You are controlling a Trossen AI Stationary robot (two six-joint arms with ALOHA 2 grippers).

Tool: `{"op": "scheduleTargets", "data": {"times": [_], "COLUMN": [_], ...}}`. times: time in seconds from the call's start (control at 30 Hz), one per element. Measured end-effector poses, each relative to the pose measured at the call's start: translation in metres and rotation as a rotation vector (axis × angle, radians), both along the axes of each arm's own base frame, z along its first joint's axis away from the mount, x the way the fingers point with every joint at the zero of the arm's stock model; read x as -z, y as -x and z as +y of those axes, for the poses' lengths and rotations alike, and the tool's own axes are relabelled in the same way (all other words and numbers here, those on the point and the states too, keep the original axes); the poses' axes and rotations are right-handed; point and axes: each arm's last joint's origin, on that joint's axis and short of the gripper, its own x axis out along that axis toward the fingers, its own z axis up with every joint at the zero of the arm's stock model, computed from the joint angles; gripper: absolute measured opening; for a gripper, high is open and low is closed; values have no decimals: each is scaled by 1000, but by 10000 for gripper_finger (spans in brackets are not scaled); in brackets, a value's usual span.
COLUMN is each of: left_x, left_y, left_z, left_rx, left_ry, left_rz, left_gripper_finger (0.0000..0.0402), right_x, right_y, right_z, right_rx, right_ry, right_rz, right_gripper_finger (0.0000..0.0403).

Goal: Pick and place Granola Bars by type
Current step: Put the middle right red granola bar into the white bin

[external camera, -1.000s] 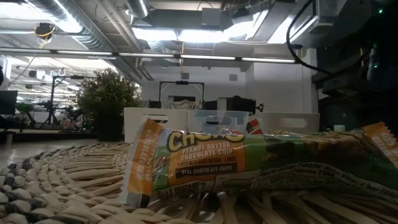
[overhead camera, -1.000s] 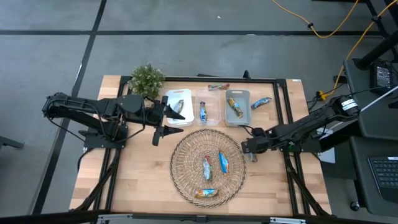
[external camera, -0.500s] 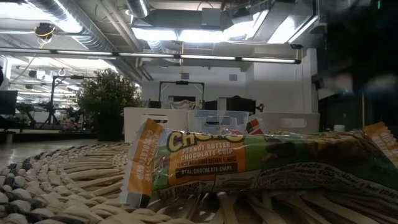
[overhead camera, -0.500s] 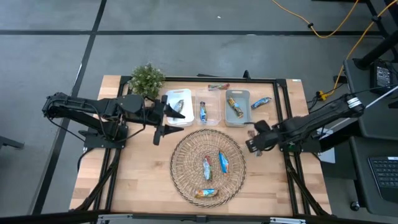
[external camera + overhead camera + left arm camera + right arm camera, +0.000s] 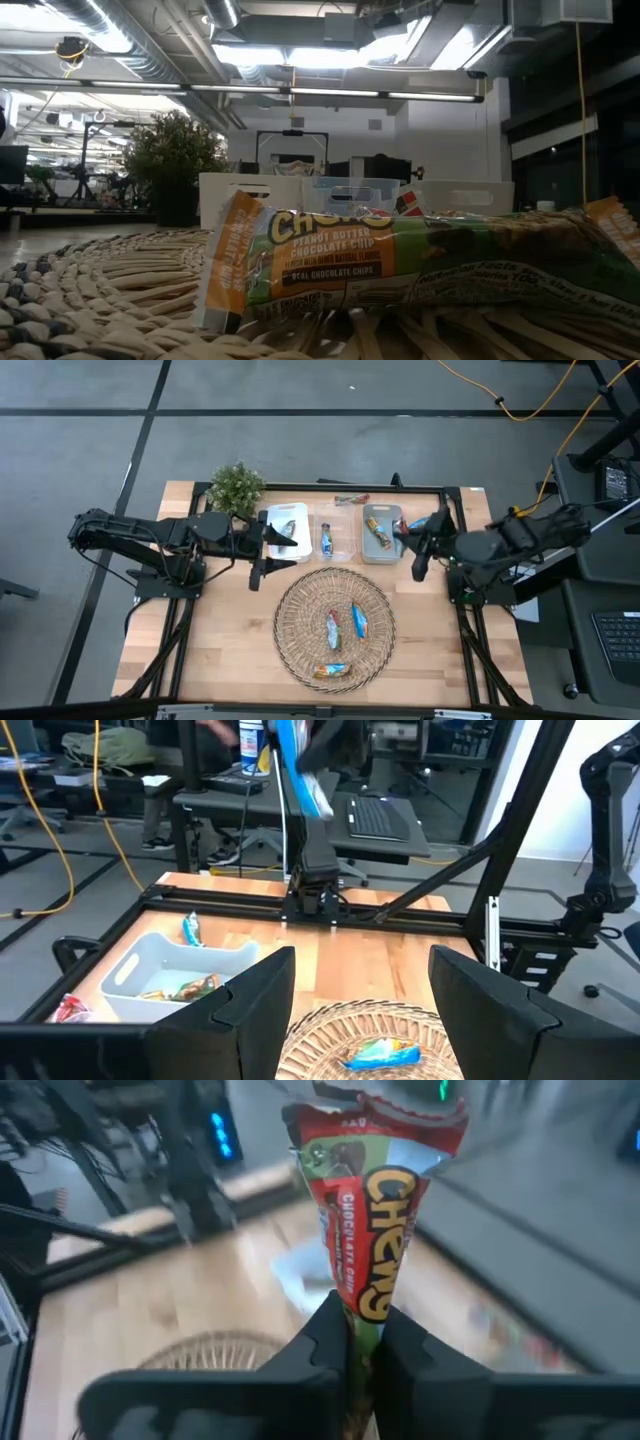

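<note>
My right gripper (image 5: 416,550) is above the table, just right of the grey bin (image 5: 381,532), shut on a red-and-green granola bar (image 5: 372,1210). My left gripper (image 5: 262,566) is open and empty near the white bin (image 5: 285,530); its fingers show apart in its wrist view (image 5: 360,1010). Two blue bars (image 5: 333,628) (image 5: 358,620) and an orange-green bar (image 5: 332,671) lie flat on the round wicker tray (image 5: 290,610). The orange-green bar fills the low view (image 5: 400,265). Each bin holds a bar. My right gripper pinches the red-and-green bar by one end (image 5: 366,1312) between its two fingers. The rest of the bar sticks straight out past the fingertips. It is lifted clear of the table.
A clear bin (image 5: 335,538) stands between the white and grey bins. A blue bar (image 5: 424,523) lies on the table right of the grey bin, and another bar (image 5: 351,499) lies behind the bins. A potted plant (image 5: 237,487) stands at the far left.
My right gripper has risen from the table by the wicker tray's right rim and gone toward the far edge, carrying the red-and-green bar up beside the grey bin. It has left the low view.
</note>
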Motion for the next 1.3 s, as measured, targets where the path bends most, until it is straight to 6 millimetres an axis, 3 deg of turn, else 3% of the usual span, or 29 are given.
{"op": "scheduleTargets", "data": {"times": [0.17,0.37,0.73,1.1,1.3], "left_x": [-1,-9,-58,-58,-61], "left_y": [0,-8,-67,-95,-95], "left_z": [0,5,33,38,37], "left_rx": [-4,-34,-140,-106,-114], "left_ry": [24,0,-86,-87,-50], "left_rz": [-6,-92,-135,-69,-86], "left_gripper_finger": [221,221,221,228,256], "right_x": [-8,0,22,16,17], "right_y": [-10,-36,-101,-104,-104], "right_z": [-8,-26,-52,-58,-59], "right_rx": [-93,-197,-436,-481,-489], "right_ry": [76,113,181,215,210], "right_rz": [-23,-55,-132,-203,-201], "right_gripper_finger": [29,39,36,27,36]}}
